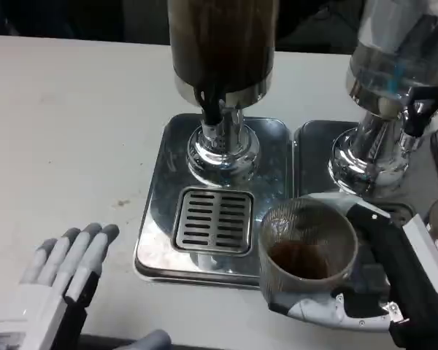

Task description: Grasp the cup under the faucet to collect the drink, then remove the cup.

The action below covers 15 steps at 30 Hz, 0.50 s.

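Left hand [58,281] hovers above the white table [66,131], fingers straight and slightly apart, holding nothing. Right hand [372,284] wraps the clear cup [306,251], brown drink in its bottom, at the front-right corner of the steel drip tray [157,219], off the slotted grate [213,221]. Dark dispenser [223,44] and its faucet [212,106] stand behind; second dispenser [394,65] right.

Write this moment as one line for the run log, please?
right hand: holds cup | cup: dark drink inside, off grate | left hand: open above table
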{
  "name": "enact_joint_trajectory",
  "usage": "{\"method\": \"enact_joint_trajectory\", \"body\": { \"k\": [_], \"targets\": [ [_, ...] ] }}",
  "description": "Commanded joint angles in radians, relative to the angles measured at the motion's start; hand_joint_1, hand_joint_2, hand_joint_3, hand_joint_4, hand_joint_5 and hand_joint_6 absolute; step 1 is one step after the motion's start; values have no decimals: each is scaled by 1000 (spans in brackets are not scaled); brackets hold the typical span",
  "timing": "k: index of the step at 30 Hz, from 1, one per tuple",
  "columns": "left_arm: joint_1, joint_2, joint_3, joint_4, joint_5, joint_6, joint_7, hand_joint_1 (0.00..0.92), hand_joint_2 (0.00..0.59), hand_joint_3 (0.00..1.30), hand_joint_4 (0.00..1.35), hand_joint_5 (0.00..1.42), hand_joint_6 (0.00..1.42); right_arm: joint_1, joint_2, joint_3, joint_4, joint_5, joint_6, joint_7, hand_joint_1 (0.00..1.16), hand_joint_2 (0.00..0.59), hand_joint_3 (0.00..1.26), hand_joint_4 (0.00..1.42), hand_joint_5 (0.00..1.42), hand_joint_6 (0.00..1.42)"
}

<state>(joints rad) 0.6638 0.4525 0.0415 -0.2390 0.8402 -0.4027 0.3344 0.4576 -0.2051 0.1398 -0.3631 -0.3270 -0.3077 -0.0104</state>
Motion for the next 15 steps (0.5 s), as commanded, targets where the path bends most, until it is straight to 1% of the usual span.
{"method": "enact_joint_trajectory", "body": {
  "k": [1, 15],
  "targets": [
    [14, -1, -20, -15, 22, 9, -6, 0, 113, 0, 0, 0, 0, 2, 12, -8, -41, 8, -39, -13, 914, 188, 825, 887, 1019, 1416],
    [9, -2, -24, -8, 13, 4, 5, 0, 115, 0, 0, 0, 0, 19, 28, -15, -54, 6, -29, -13, 913, 189, 825, 889, 1030, 1416]
  ]
}}
